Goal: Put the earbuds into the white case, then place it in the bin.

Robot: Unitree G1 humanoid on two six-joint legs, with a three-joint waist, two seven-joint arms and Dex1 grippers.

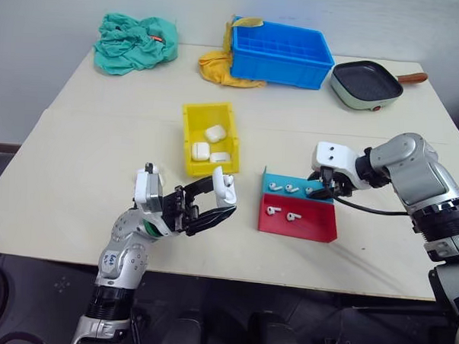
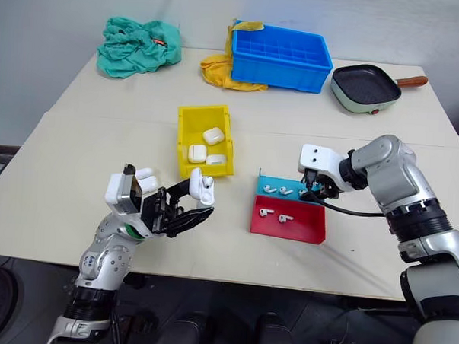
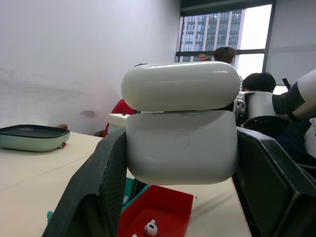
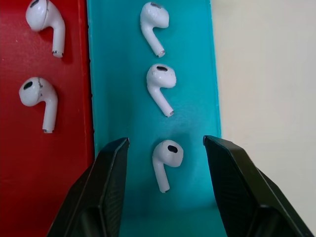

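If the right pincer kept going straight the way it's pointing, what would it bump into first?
Most likely the earbud lying in the teal tray: the right pincer points down at it with its fingers open on either side. The remaining gap is hard to judge; the tray floor comes right after.

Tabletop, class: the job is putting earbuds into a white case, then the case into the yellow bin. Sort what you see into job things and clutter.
Job things:
- earbuds in the teal tray and red tray
- white case, in the left claw
- yellow bin

Clutter:
- blue crate
- green cloth
- yellow cloth
- grill pan
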